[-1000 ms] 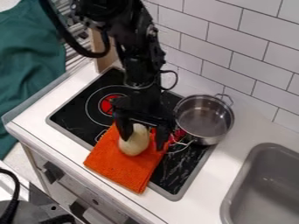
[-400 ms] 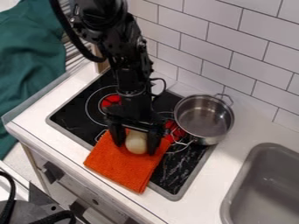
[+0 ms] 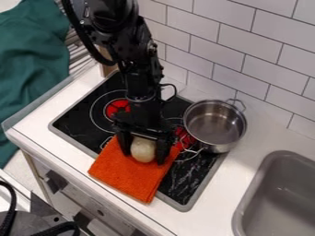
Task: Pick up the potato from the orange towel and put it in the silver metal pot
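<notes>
One robot arm (image 3: 141,73) enters from the top edge, left of centre, and its gripper (image 3: 144,159) points down over the middle of the frame. Fingers: one stands to each side of a pale, rounded object (image 3: 142,150), closed in against its flanks and holding it between them. Object: located just left of the frame's centre and below it, over the upper part of a folded orange cloth (image 3: 126,177); whether it bears on the cloth cannot be determined.

The cloth lies askew on the lower part of a black cooktop (image 3: 80,120), overlapping its front border. The cooktop has a grey rim and a ringed burner mark with a red centre (image 3: 117,108) to the upper left of the gripper; a second red patch (image 3: 183,136) is partly visible just right of it. A steel pot (image 3: 215,123), its inside open to view, sits to the right of the gripper, near the cooktop's right side.

Surroundings: white counter (image 3: 212,193) about the cooktop; grey sink (image 3: 271,198) at lower right; white tiled wall (image 3: 240,50) at upper right; green fabric (image 3: 31,69) at upper left; dark knob (image 3: 55,182) on the front panel at lower left.
</notes>
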You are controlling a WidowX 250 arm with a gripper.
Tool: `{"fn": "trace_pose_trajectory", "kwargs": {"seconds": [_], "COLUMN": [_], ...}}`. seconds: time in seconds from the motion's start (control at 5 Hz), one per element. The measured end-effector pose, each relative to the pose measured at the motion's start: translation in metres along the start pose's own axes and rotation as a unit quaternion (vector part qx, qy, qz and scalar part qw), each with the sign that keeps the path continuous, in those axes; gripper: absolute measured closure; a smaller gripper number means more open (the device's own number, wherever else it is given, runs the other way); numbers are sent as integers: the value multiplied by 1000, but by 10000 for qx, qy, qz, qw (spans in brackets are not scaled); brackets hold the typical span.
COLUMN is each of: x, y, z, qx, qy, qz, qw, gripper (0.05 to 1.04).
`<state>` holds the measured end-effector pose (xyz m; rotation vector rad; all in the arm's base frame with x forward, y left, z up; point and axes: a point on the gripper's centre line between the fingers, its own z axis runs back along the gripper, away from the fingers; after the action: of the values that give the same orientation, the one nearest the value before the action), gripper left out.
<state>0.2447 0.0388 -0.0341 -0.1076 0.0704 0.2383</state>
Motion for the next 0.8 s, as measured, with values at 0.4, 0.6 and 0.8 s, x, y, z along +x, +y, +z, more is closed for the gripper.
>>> {"fn": "trace_pose_trajectory", "kwargs": {"seconds": [0.4, 0.6, 0.8], "x": [10, 26, 48], "y": [-13, -47, -85], "z": [38, 63, 86], "qx": [418, 704, 743], "qy": [-435, -800, -1030], "qz": [-28, -490, -966], "qw": [9982, 9931, 9872], "gripper": [226, 226, 227]}}
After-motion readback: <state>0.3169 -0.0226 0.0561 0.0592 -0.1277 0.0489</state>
